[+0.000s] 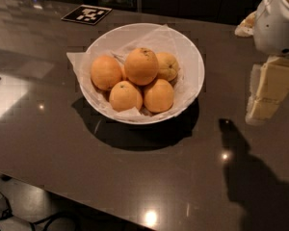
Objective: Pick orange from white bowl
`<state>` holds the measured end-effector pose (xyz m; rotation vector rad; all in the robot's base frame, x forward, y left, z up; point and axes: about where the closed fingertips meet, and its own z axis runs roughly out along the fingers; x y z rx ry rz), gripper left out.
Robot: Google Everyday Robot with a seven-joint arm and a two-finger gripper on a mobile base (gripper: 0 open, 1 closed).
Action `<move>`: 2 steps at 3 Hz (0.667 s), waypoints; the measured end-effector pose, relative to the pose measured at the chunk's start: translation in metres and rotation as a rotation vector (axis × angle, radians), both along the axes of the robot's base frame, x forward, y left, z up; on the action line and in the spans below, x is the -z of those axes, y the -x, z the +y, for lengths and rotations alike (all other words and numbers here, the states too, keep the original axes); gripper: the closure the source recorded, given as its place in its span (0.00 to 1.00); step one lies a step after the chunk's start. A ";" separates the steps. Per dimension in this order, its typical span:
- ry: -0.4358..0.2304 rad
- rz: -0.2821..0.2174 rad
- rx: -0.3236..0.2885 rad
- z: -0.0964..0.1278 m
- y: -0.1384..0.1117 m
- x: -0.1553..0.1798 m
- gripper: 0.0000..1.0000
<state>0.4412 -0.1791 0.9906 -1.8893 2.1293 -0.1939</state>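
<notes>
The white bowl [188, 47] sits on the dark table, lined with crumpled white paper and holding several oranges. The orange [141, 66], the largest and roundest with a small dark stem spot, lies on top in the middle. A duller, yellowish, dimpled one [167, 66] lies to its right, and smaller ones lie at the left and front. My gripper [265, 97] hangs at the right edge of the view, above the table and to the right of the bowl, apart from it. Its white arm housing [279, 20] shows above it.
A black-and-white marker tag [86, 14] lies on the table behind the bowl at the left. The dark table's front edge [62, 189] runs across the lower left, with floor and cables below. The arm's shadow [250, 177] falls on the table at the lower right.
</notes>
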 end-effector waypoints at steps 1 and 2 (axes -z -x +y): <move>-0.010 -0.029 -0.069 0.029 -0.005 -0.005 0.00; 0.022 -0.054 -0.204 0.075 -0.011 -0.014 0.00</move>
